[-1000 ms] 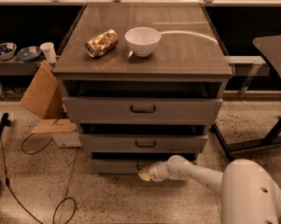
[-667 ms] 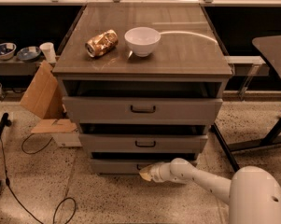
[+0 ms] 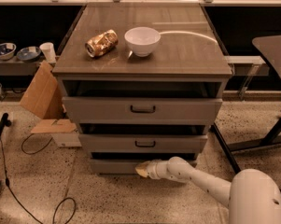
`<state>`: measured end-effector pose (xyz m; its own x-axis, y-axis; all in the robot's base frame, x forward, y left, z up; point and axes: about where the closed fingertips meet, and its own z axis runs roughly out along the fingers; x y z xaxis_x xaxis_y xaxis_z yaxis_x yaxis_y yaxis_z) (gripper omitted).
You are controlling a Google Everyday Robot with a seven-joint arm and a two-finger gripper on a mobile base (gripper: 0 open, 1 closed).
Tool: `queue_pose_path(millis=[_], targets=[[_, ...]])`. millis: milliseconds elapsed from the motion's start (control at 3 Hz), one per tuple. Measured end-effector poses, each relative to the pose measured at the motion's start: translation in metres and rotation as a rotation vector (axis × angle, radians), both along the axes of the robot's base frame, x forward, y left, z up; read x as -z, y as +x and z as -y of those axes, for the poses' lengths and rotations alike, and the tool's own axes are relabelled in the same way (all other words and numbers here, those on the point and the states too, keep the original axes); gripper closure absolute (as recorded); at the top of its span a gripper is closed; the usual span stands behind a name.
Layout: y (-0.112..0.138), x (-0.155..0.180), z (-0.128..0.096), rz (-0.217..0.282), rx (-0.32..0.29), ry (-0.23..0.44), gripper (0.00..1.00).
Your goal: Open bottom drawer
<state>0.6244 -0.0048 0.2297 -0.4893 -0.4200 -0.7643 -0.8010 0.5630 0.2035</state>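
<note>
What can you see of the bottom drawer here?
The bottom drawer is the lowest and shortest of the cabinet's three grey fronts, just above the speckled floor. Its panel looks matte grey. A dark strip of interior shows along its top edge. The gripper sits at the panel's middle, hiding any handle; whether it touches the drawer cannot be told.

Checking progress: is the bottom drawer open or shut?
Slightly open: dark interior shows above the bottom drawer front. The gripper is at its middle.
</note>
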Motion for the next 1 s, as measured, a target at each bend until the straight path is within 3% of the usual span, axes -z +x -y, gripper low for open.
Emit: queue_pose_path(millis=[667,1000], targets=[[0.014,0.011,0.0,0.011,0.043,-0.022,1.0],[0.02,0.014,0.005,0.054,0.047,-0.032,1.0]])
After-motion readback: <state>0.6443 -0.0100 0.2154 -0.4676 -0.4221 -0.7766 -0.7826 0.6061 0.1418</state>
